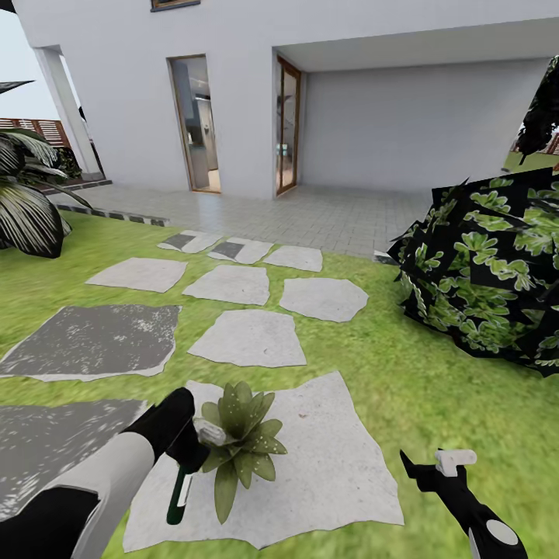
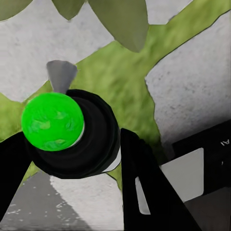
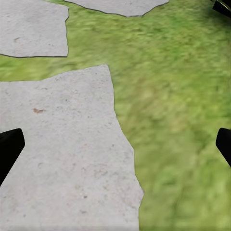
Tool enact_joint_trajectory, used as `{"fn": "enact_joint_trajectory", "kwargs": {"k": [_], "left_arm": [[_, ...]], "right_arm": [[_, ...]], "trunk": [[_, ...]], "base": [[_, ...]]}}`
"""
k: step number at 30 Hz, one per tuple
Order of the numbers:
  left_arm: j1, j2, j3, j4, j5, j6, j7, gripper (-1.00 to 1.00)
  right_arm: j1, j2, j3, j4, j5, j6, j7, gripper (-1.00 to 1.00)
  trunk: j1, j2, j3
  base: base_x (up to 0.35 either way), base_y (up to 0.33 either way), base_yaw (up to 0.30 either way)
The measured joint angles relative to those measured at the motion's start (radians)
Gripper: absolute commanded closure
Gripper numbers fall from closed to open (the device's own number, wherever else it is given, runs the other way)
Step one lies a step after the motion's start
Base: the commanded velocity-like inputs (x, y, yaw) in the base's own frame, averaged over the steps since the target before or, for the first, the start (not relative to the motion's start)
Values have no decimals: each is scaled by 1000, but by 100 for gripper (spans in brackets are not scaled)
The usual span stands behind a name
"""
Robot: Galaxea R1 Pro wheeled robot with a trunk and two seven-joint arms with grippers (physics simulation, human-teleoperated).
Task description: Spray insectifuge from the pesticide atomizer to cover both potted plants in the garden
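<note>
The left gripper (image 1: 185,458) pinches the slim dark pesticide atomizer (image 1: 180,491), its green-topped head beside the potted plant (image 1: 241,446)'s pointed, speckled leaves. That rosette sits on a rough pale stepping stone (image 1: 326,466); the right gripper (image 1: 435,470) hangs spread over lawn beside the stone.

Left arm (image 1: 93,485): pale grey-white rounded shell on forearm, black glossy segment at wrist, black section near elbow. Left gripper (image 2: 91,159): black fingers, pale inset panel on one finger. Right arm (image 1: 485,524): black links, white round joint cap. Right gripper (image 1: 435,470): black, white block at tip.
</note>
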Motion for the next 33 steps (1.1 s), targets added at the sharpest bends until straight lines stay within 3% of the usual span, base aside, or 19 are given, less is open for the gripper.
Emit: {"fn": "enact_joint_trajectory", "kwargs": {"k": [4,14,19,21,24,33], "left_arm": [[0,0,1,33,0,-2,0,100],[-12,-11,1,24,-1,-1,0,100],[-10,-1,0,27,-3,-2,0,100],[-7,22,3,32,-8,-4,1,100],[-6,30,5,32,-5,-3,1,100],[-1,10,4,41,0,-4,0,100]], "right_arm": [[0,0,0,0,0,0,0,-100],[0,0,0,0,1,0,0,-100],[0,0,0,0,1,0,0,-100],[0,0,0,1,2,0,0,-100],[0,0,0,1,3,0,0,-100],[0,0,0,1,3,0,0,-100]], "trunk": [[0,0,0],[0,0,0],[0,0,0],[0,0,0],[0,0,0],[0,0,0]], "base": [[0,0,0],[104,99,0],[4,4,0],[0,0,0],[0,0,0],[-100,0,0]]}}
